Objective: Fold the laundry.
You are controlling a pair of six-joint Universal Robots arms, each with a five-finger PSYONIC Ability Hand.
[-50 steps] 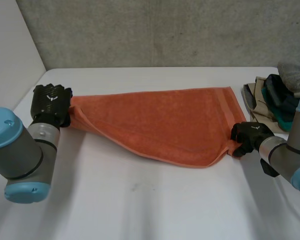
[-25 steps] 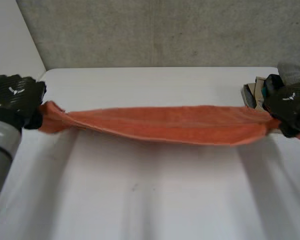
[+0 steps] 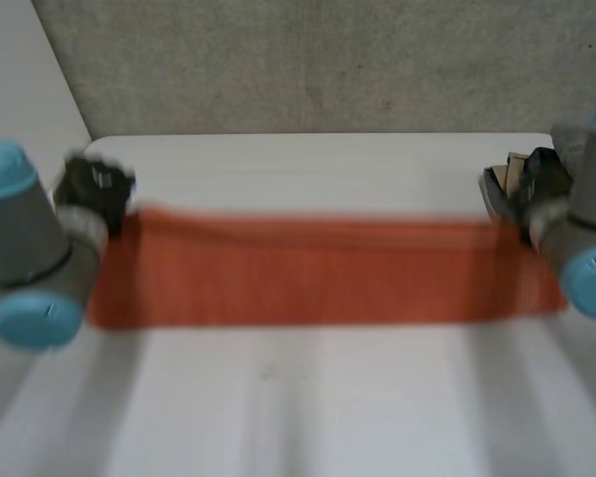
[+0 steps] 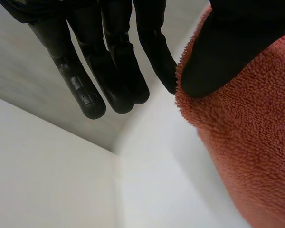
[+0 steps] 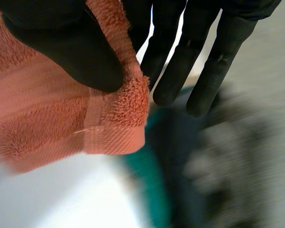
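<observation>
- Fingers (image 4: 154, 52) of the left hand (image 4: 237, 42) were kept mostly straight. One end of the orange towel (image 3: 308, 273) was pinched between the thumb and the nearest finger, with only a thin margin of terry caught.
- At the right hand (image 5: 52, 38), a banded corner of the towel was clamped under the thumb against the fingers (image 5: 218, 57), the outer ones reaching past it.
- The towel was held up over the white table (image 3: 308, 397) as a wide band between the two hands. Whether its lower edge touched the tabletop could not be told.
- A slip at the left pinch was judged the likeliest fault. With so shallow a hold, a hard pull outward or a quick swing could free that end and skew the fold.
- The pile of clothes (image 3: 502, 184) lay just beside the right hand, with a teal garment (image 5: 154, 199) under its fingertips. It could be snagged or dragged by a low or outward move.
- Bare tabletop was seen in the middle and on the near side, so room for laying the towel down was judged ample there. The far side was bounded by the grey wall (image 3: 308, 60), and the table's side edge lay near the left hand.
</observation>
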